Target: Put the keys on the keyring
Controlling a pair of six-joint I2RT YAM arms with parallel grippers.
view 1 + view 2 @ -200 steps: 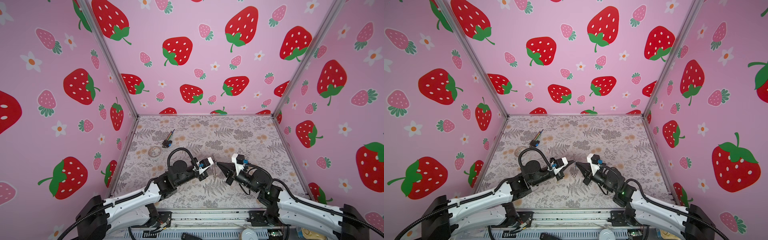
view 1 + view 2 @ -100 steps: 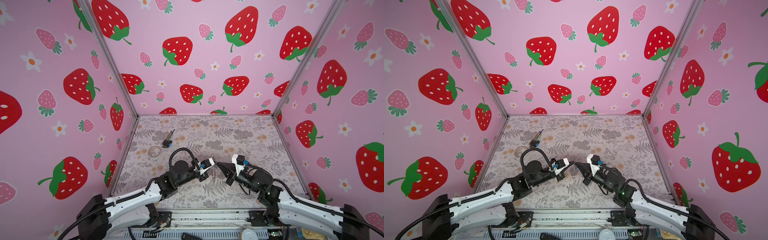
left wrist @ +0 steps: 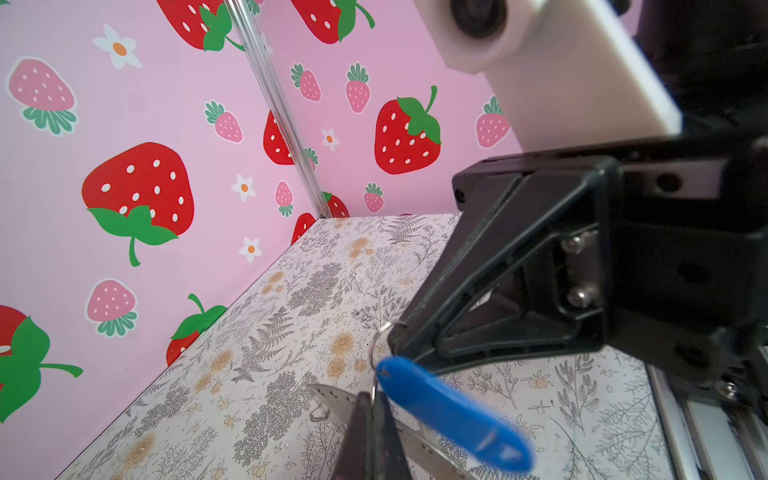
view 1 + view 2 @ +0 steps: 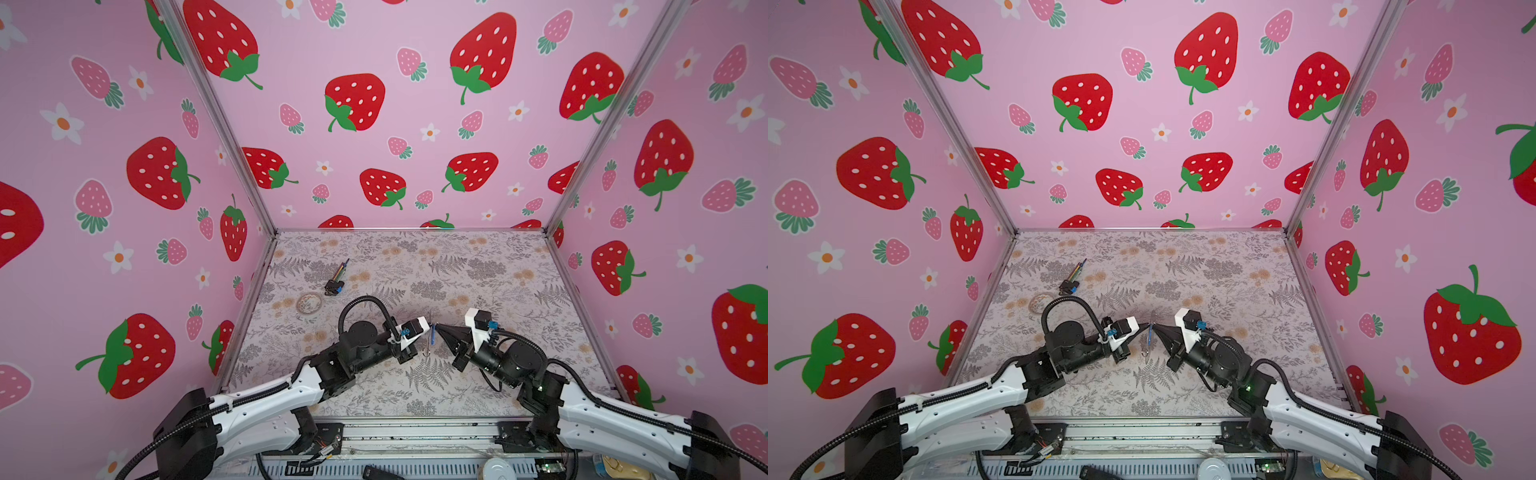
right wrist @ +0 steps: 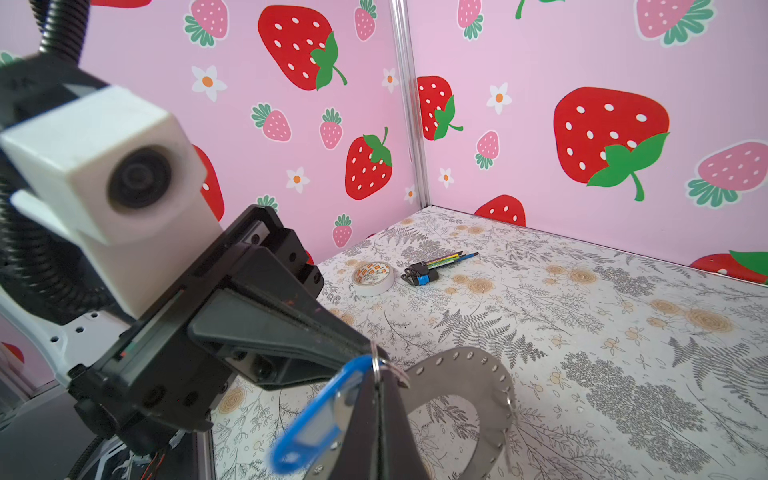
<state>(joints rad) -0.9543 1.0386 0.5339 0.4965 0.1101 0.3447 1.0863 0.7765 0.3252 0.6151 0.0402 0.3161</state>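
Above the front middle of the mat [image 4: 457, 270], my left gripper [image 5: 369, 354] and right gripper [image 3: 395, 341] meet tip to tip, both pinched closed. Between the tips the keyring [image 5: 469, 374] is up off the mat, seen on edge in both top views. The keys' blue tag hangs right at the tips from a thin wire loop [image 5: 395, 371] and slants down across the keyring's face. I cannot tell which gripper pinches the keyring and which the wire loop, nor whether the loop passes through a rim hole. Tape [image 5: 374, 286] and a plug [image 5: 422, 276] lie side by side at the mat's far left, well apart from my grippers.
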